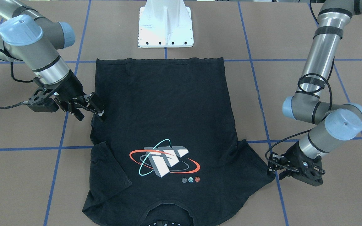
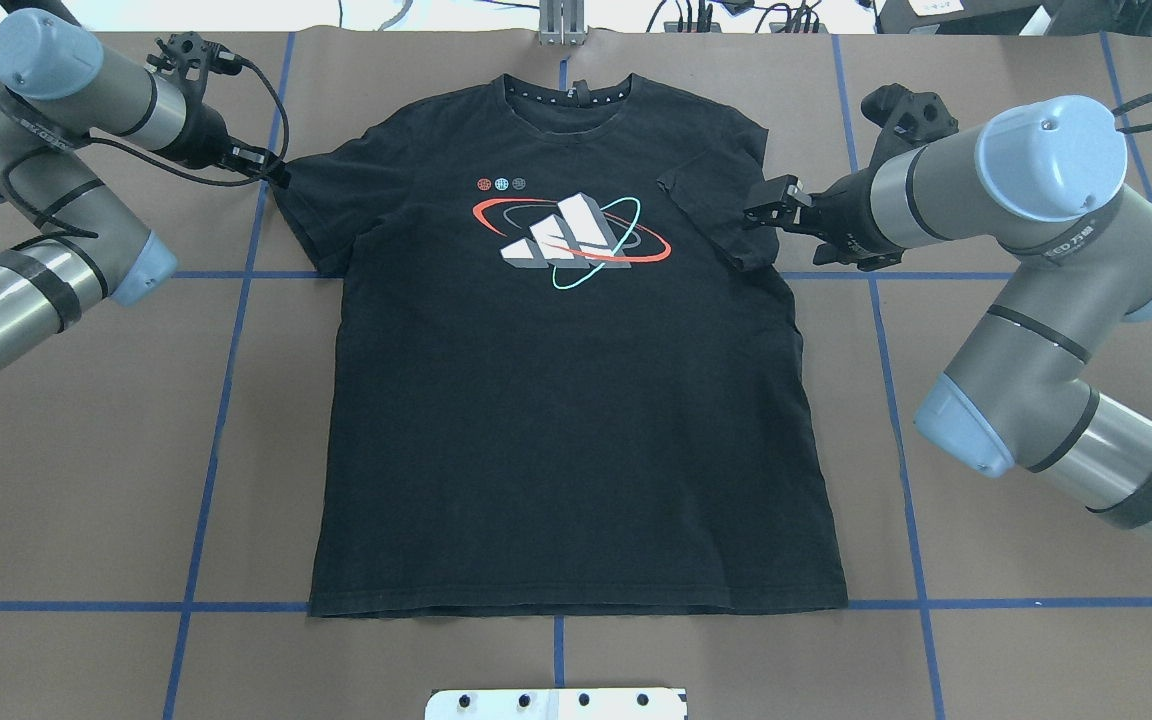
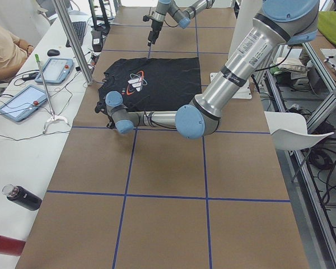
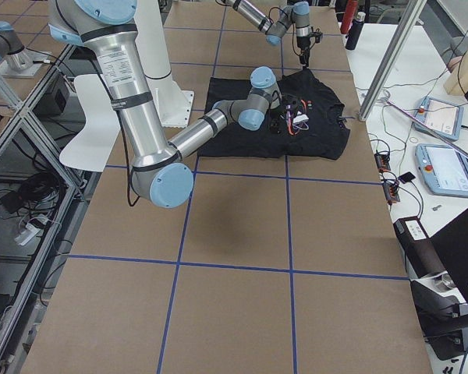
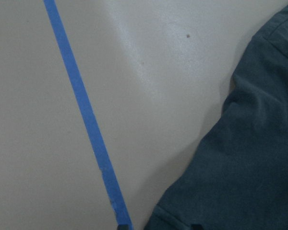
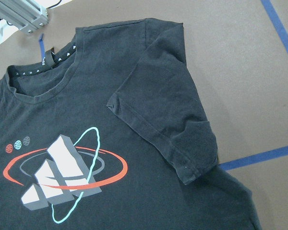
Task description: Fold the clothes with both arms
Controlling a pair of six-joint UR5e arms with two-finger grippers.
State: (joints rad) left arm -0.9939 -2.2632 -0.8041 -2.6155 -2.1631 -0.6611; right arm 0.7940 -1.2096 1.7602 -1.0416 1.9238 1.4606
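One garment: black T-shirt [image 2: 576, 420], spread flat and front-up on the brown table [image 2: 86, 450], centred between the two arms.
Nearest, base: white pedestal [image 2: 556, 703] just short of the shirt, apart from it.
Hem [image 2: 576, 605]: straight, stitched, lying close along a blue tape line [image 2: 216, 400]; no curl visible.
Body panel: thin matte knit, faintly creased, flat to the table.
Handling (judged): light, limp, no stiffness of its own. Likely to sag and drape from any pinch and to drag on the paper-like surface rather than slide freely. Not fragile.
Logo [image 2: 571, 235]: white-grey blocks ringed by orange and cyan ellipses; print probably a little stiffer than the bare knit.
Right sleeve [image 2: 716, 215]: already turned inward over the chest, cuff double-stitched.
Right gripper [image 2: 771, 210]: just beside that folded sleeve, fingers spread, nothing held.
Left sleeve [image 2: 301, 200]: spread outward, unfolded.
Left gripper [image 2: 271, 170]: at the cuff edge. In the wrist view, tips apart at the fabric's border, not clamped.
Grasp point (judged): left cuff at the seam, two layers thick, for a firmer pinch.
Farthest, collar [image 2: 568, 95]: ribbed band, small white marks inside.
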